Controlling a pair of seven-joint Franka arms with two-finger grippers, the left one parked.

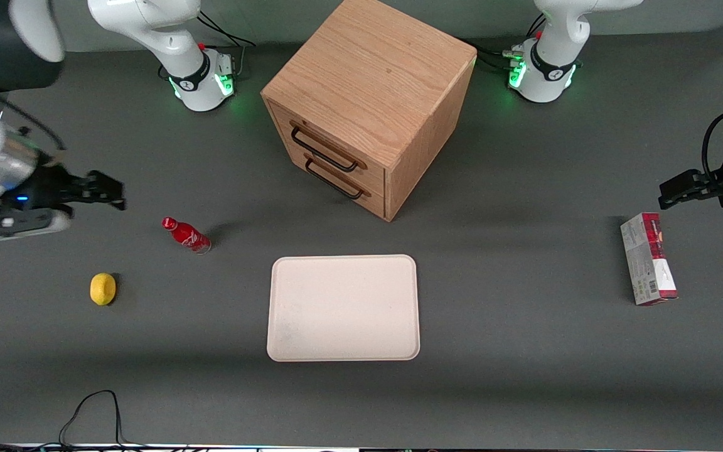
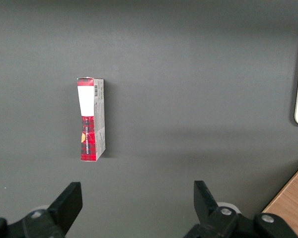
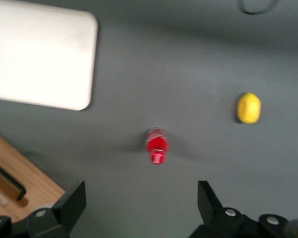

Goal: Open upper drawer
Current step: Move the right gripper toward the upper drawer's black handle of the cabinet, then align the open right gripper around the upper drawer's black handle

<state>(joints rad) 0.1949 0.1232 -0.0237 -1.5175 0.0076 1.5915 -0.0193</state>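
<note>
Upper drawer (image 1: 327,148) apparently shut, handle level, facing open gripper (image 1: 108,190).

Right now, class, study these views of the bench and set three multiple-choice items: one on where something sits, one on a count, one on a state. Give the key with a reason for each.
1. Where is the lemon compared with the red bottle?
A. nearer the front camera
B. on the tray
C. on top of the cabinet

2. How many black bar handles show on the cabinet front?
A. one
B. two
C. four

3. What is the state of the upper drawer?
A. pulled fully out
B. removed
C. closed, flush with the cabinet front

Key:
1 A, the lemon lies on the table closer to the front camera than the bottle.
2 B, one handle on each drawer, upper and lower drawer.
3 C, its front sits level with the lower one; the gripper hangs over the table beside the bottle, jaws open, away from the handle.
</note>
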